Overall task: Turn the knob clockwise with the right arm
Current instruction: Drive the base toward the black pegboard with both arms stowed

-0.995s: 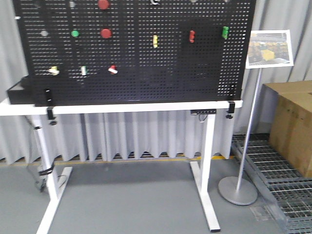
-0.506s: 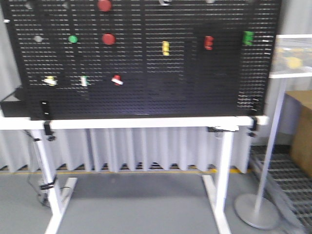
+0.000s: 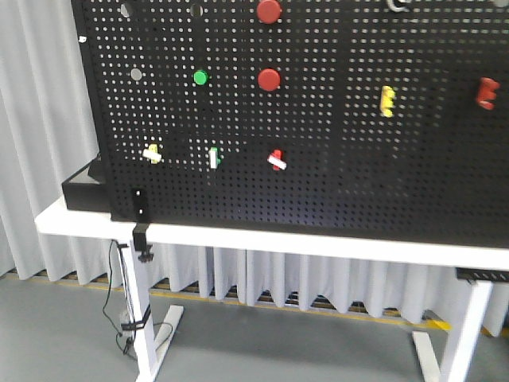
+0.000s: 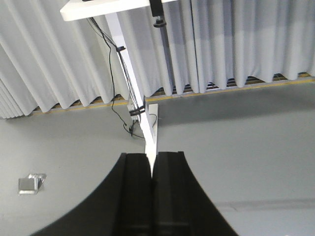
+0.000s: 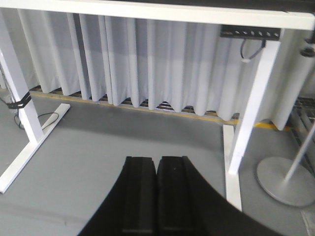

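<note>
Nothing's done yet. Your right hand (image 5: 157, 164) is pinched closed and empty, pointing low under the bench (image 3: 238, 239). The knob (image 3: 125, 9) sits untouched, far up the pegboard (image 3: 334, 159).

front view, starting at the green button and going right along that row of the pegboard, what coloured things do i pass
green button → red button → yellow peg → red peg
</note>
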